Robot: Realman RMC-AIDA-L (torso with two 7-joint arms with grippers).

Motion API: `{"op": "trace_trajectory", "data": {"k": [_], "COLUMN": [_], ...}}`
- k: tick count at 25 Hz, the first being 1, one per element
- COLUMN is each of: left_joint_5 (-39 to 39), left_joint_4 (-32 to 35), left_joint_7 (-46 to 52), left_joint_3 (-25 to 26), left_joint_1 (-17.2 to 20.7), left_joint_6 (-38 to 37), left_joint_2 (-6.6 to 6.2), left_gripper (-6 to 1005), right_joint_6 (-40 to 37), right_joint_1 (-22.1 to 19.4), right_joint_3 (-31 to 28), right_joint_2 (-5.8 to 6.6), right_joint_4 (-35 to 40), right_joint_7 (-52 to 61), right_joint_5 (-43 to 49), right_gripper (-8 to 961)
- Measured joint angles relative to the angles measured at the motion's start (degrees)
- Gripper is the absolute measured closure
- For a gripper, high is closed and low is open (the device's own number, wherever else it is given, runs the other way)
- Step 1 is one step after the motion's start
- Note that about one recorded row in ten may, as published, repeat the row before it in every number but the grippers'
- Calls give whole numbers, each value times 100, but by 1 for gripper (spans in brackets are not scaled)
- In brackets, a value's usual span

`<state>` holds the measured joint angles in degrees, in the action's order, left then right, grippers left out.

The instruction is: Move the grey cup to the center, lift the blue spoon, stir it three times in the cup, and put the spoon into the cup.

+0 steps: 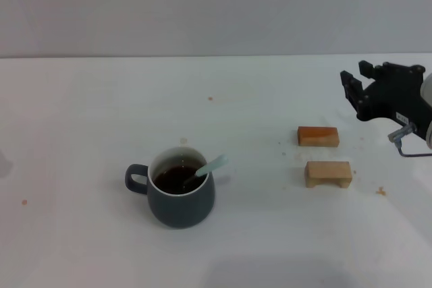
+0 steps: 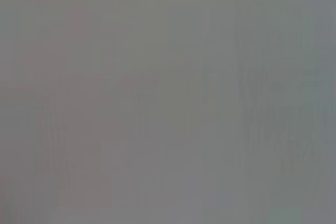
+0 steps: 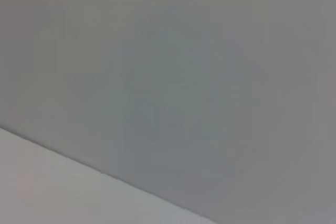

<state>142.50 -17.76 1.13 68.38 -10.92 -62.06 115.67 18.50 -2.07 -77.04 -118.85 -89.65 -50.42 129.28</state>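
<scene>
The grey cup (image 1: 179, 192) stands on the white table (image 1: 81, 112), its small loop handle turned away from the two wooden blocks (image 1: 322, 155) and dark brown liquid filling its white inside. The blue spoon (image 1: 206, 169) rests in the cup, bowl sunk in the liquid, pale handle leaning over the rim on the side toward the blocks. By the look of it, the spoon is already placed and the task is near its end.

The cup looks like glazed ceramic: heavy for its size, rigid, smooth enough to slip, and breakable if knocked. Being full, it would need to stay level; the handle or the wide lower body seem the safest places to take hold. The spoon looks light and stiff, and its slim handle above the rim is the only part free to pinch.

The right gripper (image 1: 356, 92) hovers well beyond the blocks from the cup, fingers spread and holding nothing. The left gripper does not appear in the head view, and its wrist view shows only a blank grey field, so its state cannot be told.
</scene>
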Motion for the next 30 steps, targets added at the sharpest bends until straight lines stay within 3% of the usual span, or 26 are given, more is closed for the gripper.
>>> {"op": "trace_trajectory", "data": {"k": [4, 13, 19, 30], "left_joint_5": [-2, -11, -13, -12], "left_joint_4": [1, 0, 1, 78], "left_joint_7": [6, 9, 12, 109], "left_joint_3": [0, 0, 0, 9], "left_joint_1": [-8, -21, -18, -45], "left_joint_6": [5, 29, 30, 28], "left_joint_2": [5, 19, 19, 23], "left_gripper": [1001, 1001, 1001, 1001], "right_joint_6": [-653, -1371, -1699, -3045], "right_joint_1": [68, 120, 119, 94], "right_joint_3": [42, 251, 499, 1322], "right_joint_2": [13, 0, 9, 36], "right_joint_4": [605, 1115, 1255, 1690], "right_joint_7": [-32, -825, -916, -922], "right_joint_5": [-415, -1325, -1372, -1112], "right_gripper": [674, 697, 729, 729]}}
